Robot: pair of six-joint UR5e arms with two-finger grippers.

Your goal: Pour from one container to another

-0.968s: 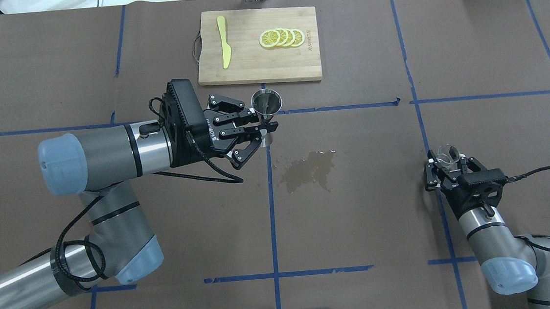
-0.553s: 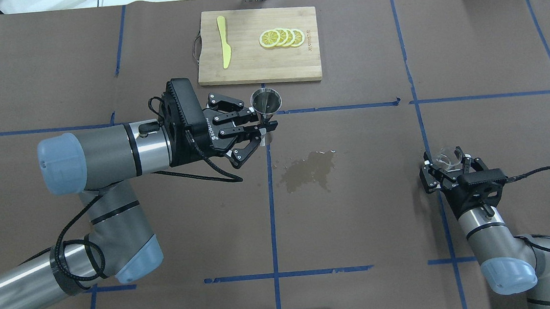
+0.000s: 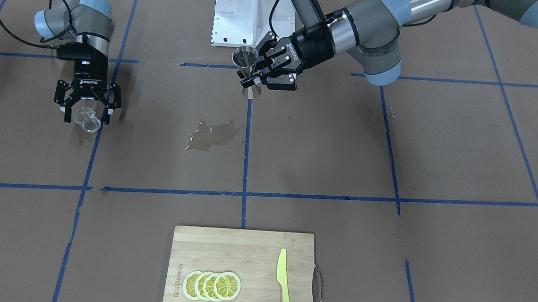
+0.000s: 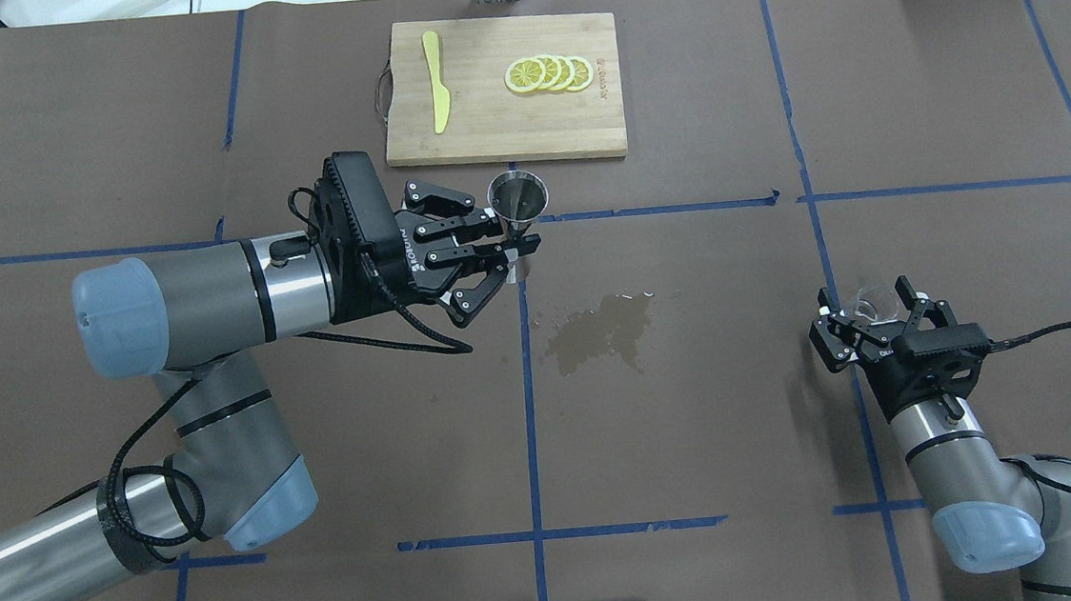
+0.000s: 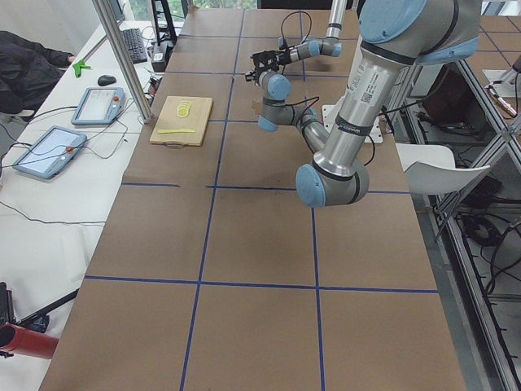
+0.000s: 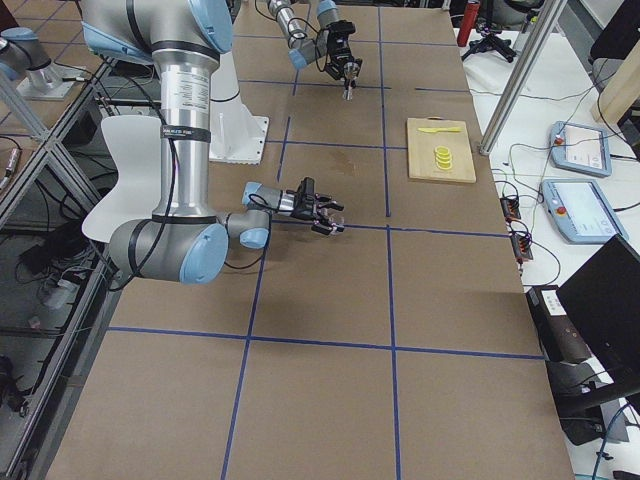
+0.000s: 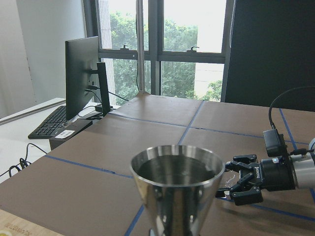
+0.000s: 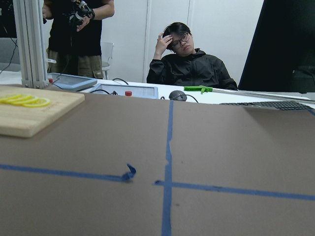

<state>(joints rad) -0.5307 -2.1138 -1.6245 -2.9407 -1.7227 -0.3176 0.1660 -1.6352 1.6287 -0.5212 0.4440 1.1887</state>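
We note the left gripper (image 4: 519, 254) clamped on the waist of the small silvery steel hourglass jigger (image 4: 518, 199), held upright above the brown table (image 4: 698, 421). The right gripper (image 4: 869, 308) stands spread around the small clear glass cup (image 3: 86, 118), low, well apart from the jigger. We judge the cup's release in hand; next: draw the open right gripper away, leaving the cup on the table.

We see the left arm reaching out level, left gripper (image 4: 517, 246) side-on, jaws clamped on the jigger (image 4: 518, 197) at its waist. Right gripper (image 4: 865, 301) sits well apart from the jigger, low over the worktop (image 4: 699, 440), roughly level, jaws spread wide.
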